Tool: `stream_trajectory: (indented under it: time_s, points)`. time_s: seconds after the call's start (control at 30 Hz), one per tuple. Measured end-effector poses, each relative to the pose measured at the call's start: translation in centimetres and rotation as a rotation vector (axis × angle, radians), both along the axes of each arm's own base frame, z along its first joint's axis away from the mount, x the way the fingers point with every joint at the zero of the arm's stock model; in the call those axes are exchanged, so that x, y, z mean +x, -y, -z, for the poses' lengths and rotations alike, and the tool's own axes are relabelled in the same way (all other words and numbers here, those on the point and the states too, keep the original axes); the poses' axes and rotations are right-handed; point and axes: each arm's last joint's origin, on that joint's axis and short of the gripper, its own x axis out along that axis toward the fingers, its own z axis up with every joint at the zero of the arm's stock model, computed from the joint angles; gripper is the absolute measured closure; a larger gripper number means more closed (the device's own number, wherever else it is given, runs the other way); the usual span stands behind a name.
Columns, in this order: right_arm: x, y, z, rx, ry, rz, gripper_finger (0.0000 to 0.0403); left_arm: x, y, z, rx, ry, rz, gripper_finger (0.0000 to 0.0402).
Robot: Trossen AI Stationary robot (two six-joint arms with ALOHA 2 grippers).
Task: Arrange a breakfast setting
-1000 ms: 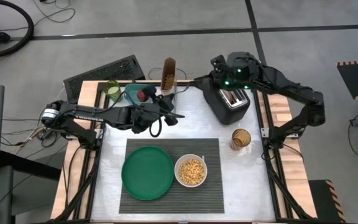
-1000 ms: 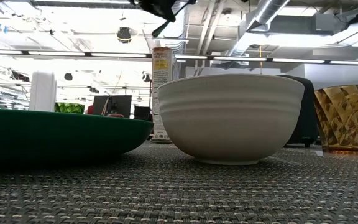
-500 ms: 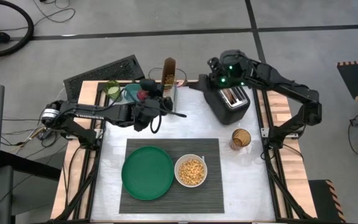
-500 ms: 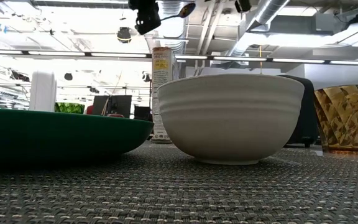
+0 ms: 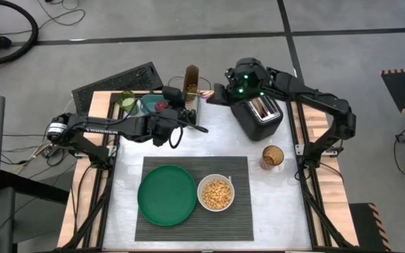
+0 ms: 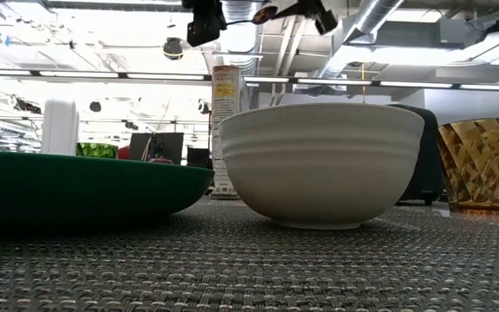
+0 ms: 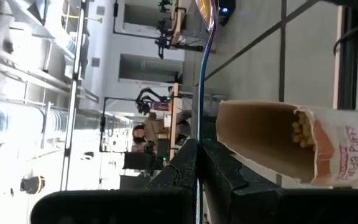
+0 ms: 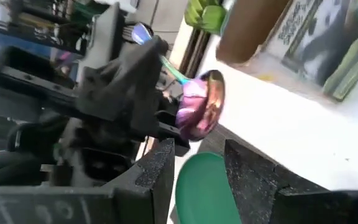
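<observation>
The small spoon [image 7: 201, 74] is held level, high above the table, by my left gripper [image 5: 176, 121], which is shut on it. Its iridescent pink bowl [image 8: 201, 104] points toward the table's right. My right gripper [image 8: 197, 167] is open, just short of that bowl, with a finger on either side of it and no touch; it is near the toaster's left [image 5: 216, 93]. On the dark ribbed placemat [image 5: 239, 218] rest the green plate [image 5: 166, 195] and the white bowl [image 5: 215, 194], which is filled with cereal. The red apple [image 5: 162, 107] lies by the teal container [image 5: 148, 104]. My left gripper pinches the spoon's thin handle [image 7: 198, 138] between its two shut fingers, at the handle's end away from the bowl. The fingers point level toward the table's far side, and the handle lies across them. The spoon sticks out to the right of them, clear of everything.
A black toaster [image 5: 261, 112] stands at the back right, with an amber cup [image 5: 273, 156] in front of it. An open cereal box [image 5: 191, 83] stands at the far edge, close to both grippers. A green object [image 5: 126, 100] sits at the far left.
My left gripper has rolled about its own line and risen slightly, bringing the spoon from a downward slant to level, pointing right. My right gripper has come from above the toaster toward the table's left and down, turning as it went, up to the spoon's bowl.
</observation>
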Motion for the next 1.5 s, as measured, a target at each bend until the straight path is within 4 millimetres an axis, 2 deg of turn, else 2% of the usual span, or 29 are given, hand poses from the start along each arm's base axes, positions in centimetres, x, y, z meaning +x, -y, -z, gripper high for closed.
stream_trajectory:
  time_s: [0.23,0.6,0.67,1.0,1.2,1.33,1.5]
  points:
    - [1.0,0.5,0.4,0.019,0.032,0.0,0.0237,0.0,0.0,0.0,-0.002,0.001,0.008,0.0402]
    - [0.1,2.1,0.0,0.028,0.043,0.061,0.0244,0.0,0.0,0.0,0.018,-0.054,0.014,0.0402]
    - [0.3,2.2,0.2,0.031,0.036,0.061,0.0257,0.0,0.0,0.0,0.017,-0.054,0.014,0.0402]
    - [0.3,2.2,0.5,0.041,0.02,0.043,0.0375,0.1,0.0,0.0,0.01,-0.032,0.018,0.0401]
    - [0.3,2.1,0.7,0.006,-0.001,0.022,0.0376,0.1,0.1,0.1,-0.012,0.005,0.043,0.0399]
    - [0.1,2.4,0.6,-0.036,-0.004,0.007,0.0376,0.2,0.7,0.0,-0.053,0.086,0.087,0.0375]
    - [-0.3,2.9,0.6,-0.029,-0.001,-0.029,0.0376,0.1,1.9,0.6,-0.088,0.073,0.11,0.0302]
